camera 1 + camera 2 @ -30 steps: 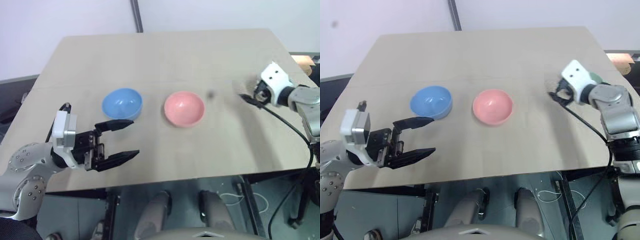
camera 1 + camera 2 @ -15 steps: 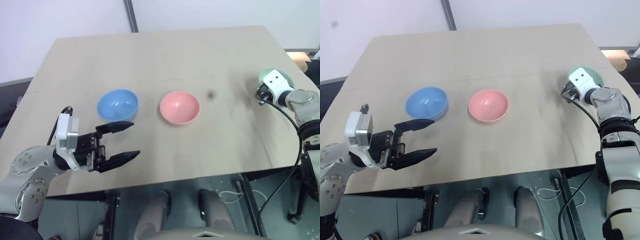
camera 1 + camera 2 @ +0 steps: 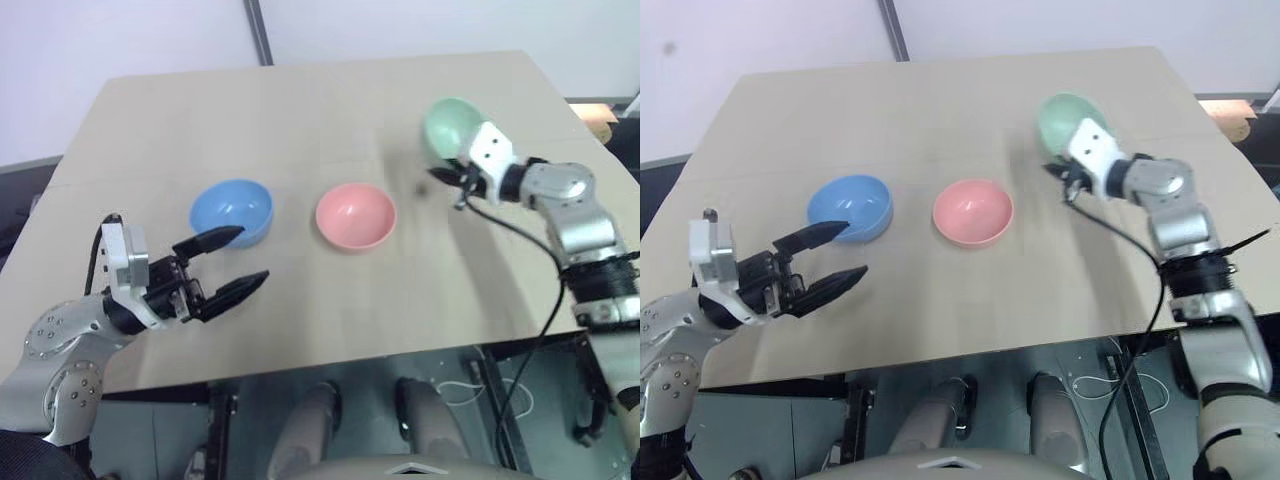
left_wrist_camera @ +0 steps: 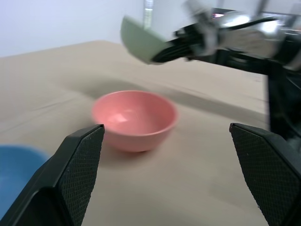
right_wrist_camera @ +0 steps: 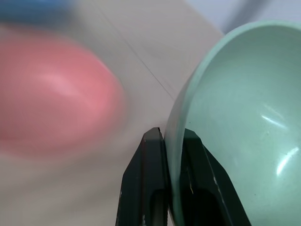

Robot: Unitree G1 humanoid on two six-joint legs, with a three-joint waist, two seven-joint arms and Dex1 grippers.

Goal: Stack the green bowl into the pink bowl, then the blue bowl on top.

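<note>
Now the table [image 3: 300,130] carries the blue bowl [image 3: 231,211] and pink bowl [image 3: 355,215], both upright and well apart. First step is in hand: the right end effector [image 3: 447,178] pinches the green bowl [image 3: 448,127] by its rim, tilted on edge, airborne beyond the pink one. Next it needs levelling and lowering in. The left end effector [image 3: 232,263] is spread, empty.

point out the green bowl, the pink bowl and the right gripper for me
green bowl [image 3: 446,125], left eye view, on its inner wall
pink bowl [image 3: 355,212], left eye view, on the middle of its hollow
right gripper [image 5: 170,141], right wrist view, between the fingertips pinching the green bowl's rim
</note>
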